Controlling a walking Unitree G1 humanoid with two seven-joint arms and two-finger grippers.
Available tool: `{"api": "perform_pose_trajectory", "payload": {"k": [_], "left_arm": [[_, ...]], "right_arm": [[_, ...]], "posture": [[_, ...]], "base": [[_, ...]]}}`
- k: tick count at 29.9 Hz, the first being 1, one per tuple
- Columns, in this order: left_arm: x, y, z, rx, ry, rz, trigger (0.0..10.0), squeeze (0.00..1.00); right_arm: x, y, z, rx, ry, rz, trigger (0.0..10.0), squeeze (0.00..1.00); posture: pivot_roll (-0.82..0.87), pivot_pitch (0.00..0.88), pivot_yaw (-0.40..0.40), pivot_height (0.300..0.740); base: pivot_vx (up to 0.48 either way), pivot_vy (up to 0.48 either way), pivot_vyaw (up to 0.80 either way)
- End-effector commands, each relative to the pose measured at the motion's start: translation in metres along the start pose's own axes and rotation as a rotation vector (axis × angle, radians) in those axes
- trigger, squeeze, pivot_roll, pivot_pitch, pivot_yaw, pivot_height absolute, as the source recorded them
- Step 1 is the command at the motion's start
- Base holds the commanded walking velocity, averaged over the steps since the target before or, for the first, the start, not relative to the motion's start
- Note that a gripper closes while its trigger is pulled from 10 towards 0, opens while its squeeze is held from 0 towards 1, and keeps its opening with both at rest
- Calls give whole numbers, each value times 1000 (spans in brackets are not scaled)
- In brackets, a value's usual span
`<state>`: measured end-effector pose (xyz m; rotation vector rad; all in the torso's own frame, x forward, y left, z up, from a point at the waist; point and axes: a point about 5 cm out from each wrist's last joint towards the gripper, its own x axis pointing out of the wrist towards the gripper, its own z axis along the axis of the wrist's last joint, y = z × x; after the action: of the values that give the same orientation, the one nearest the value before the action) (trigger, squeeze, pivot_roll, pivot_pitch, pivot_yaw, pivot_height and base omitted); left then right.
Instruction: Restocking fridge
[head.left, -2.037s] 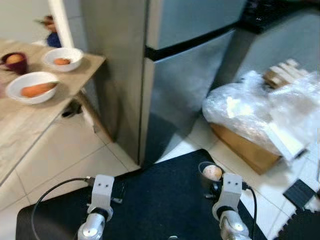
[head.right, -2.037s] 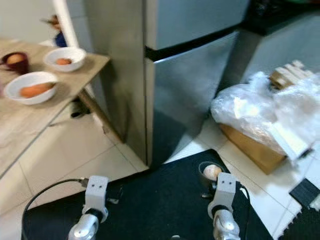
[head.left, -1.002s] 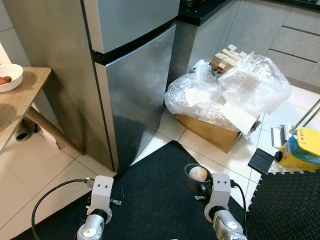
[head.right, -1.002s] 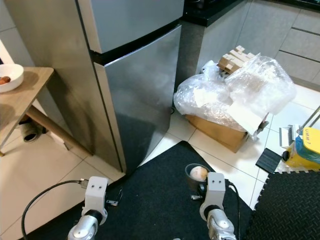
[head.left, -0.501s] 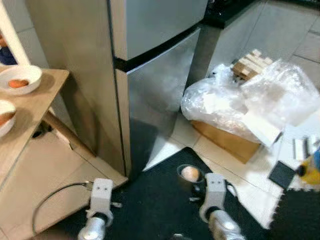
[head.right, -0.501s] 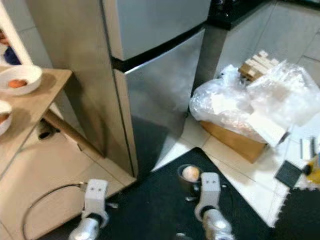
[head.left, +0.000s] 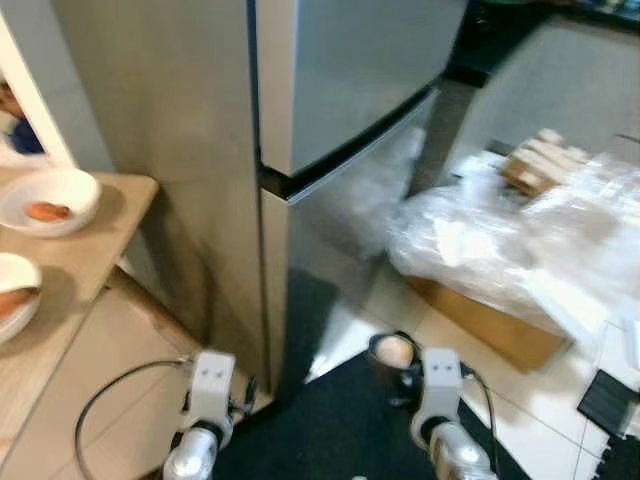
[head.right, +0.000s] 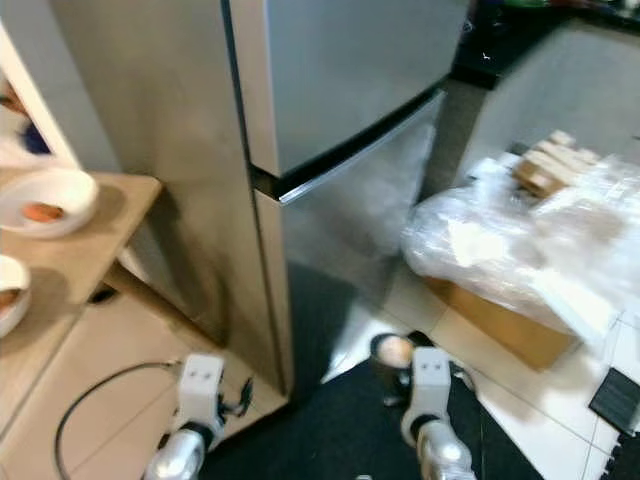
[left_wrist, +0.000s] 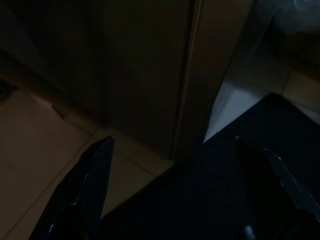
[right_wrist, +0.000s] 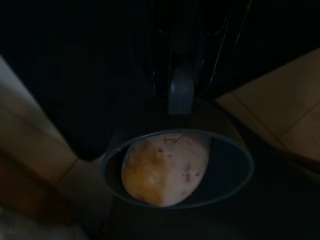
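Note:
The tall stainless steel fridge (head.left: 330, 90) stands straight ahead with both doors closed, the lower door (head.right: 350, 215) under a dark seam. My right gripper (head.left: 414, 384) is low in front of me, shut on the handle of a dark mug (head.left: 383, 362). The mug (right_wrist: 177, 167) holds a pale, brown-spotted round fruit (right_wrist: 165, 168). My left gripper (left_wrist: 174, 141) hangs open and holds nothing, pointing at the fridge's lower corner and the floor.
At the left, a wooden table (head.left: 75, 265) carries white bowls (head.left: 48, 200) with orange food. A cardboard box under crumpled clear plastic (head.left: 510, 250) sits on the floor right of the fridge. A black mat (head.left: 350, 430) lies underfoot.
The whole picture has shifted and is blurred: the camera moved closer to the fridge and turned left, bringing the table further into view. Both arms keep the same pose, mug still held.

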<state>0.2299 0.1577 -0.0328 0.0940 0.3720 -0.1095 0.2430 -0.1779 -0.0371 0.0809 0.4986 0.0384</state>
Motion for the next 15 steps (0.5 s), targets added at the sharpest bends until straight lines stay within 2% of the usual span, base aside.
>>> {"api": "perform_pose_trajectory", "payload": {"k": [1, 12, 15], "left_arm": [[-5, -2, -9, 5, 32, -10, 10000, 0], [-7, -7, -9, 21, 21, -58, 10000, 0], [-7, -9, -9, 41, 15, -76, 10000, 0]], "right_arm": [[-2, 1, -4, 11, 2, -8, 10000, 0], [-3, -2, -5, 11, 2, -18, 10000, 0], [-3, -2, -5, 11, 1, -17, 10000, 0]], "posture": [[-83, 57, -41, 736], [-85, 57, -40, 736], [-86, 59, -41, 736]], "base": [[0, 0, 0], [0, 0, 0], [0, -480, 0]]}}
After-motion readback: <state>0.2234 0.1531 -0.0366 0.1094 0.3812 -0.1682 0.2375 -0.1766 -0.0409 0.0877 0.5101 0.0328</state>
